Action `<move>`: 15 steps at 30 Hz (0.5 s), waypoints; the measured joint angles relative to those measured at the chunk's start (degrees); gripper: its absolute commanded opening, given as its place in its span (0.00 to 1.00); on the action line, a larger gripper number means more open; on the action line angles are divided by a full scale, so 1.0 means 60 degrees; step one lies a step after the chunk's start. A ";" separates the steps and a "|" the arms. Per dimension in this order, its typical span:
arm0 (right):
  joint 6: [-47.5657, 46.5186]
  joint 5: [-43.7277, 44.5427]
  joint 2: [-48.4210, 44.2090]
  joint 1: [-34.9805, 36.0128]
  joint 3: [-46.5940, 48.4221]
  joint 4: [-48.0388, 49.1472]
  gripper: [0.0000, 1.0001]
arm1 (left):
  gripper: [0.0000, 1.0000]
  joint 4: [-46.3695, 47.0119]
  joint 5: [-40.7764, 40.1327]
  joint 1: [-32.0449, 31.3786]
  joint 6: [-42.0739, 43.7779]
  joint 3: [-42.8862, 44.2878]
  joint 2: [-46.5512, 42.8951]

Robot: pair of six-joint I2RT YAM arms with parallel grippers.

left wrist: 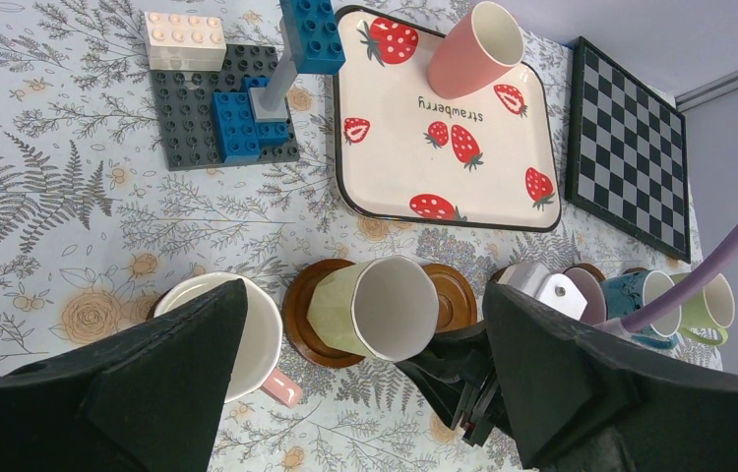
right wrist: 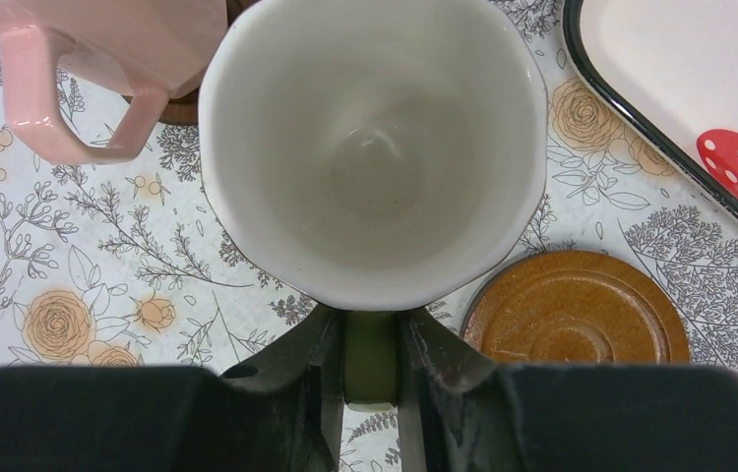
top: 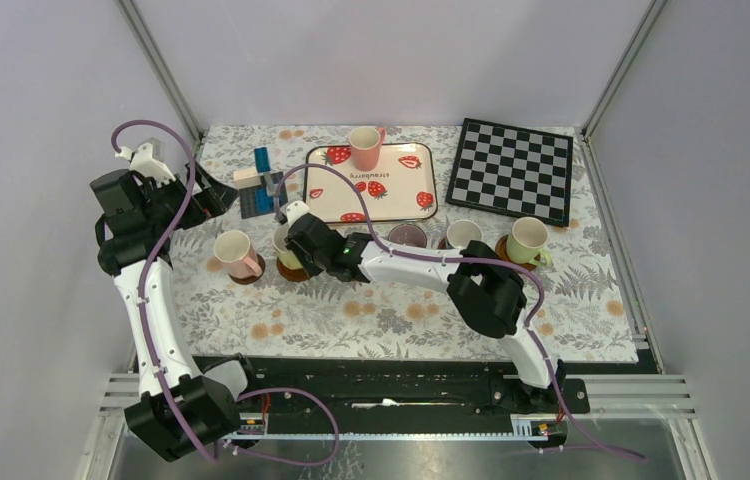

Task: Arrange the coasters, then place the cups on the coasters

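My right gripper (right wrist: 372,339) is shut on the handle of the yellow-green cup (right wrist: 375,147), whose white inside fills the right wrist view. That cup (left wrist: 375,307) is over a brown coaster (left wrist: 308,317); I cannot tell whether it rests on it. A bare coaster (right wrist: 577,310) lies just right of it. The pale pink cup (top: 236,253) stands on its coaster to the left. A pink cup (top: 364,148) stands on the tray. Mauve (top: 408,236), light blue (top: 463,234) and green (top: 528,240) cups line up to the right. My left gripper (left wrist: 363,290) hangs open above the row.
The strawberry tray (top: 396,195) sits at the back centre, the chessboard (top: 513,170) at the back right. A toy-brick build (left wrist: 227,108) stands left of the tray. My right arm (top: 421,268) stretches across the front of the cup row.
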 measured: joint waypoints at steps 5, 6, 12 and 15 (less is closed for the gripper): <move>0.0015 0.0000 -0.0036 0.0000 -0.0036 -0.0007 0.20 | 0.99 0.0004 0.0004 0.0000 0.0000 0.0000 0.0004; 0.0015 0.0000 -0.0036 0.0000 -0.0036 -0.0007 0.20 | 0.99 0.0000 0.0004 0.0000 -0.0004 0.0000 0.0004; 0.0015 0.0000 -0.0036 0.0011 -0.0036 -0.0011 0.20 | 0.99 0.0004 0.0004 0.0000 -0.0004 0.0000 0.0004; 0.0015 0.0004 -0.0036 0.0029 -0.0036 -0.0018 0.20 | 0.99 0.0004 0.0007 0.0000 -0.0004 0.0000 0.0007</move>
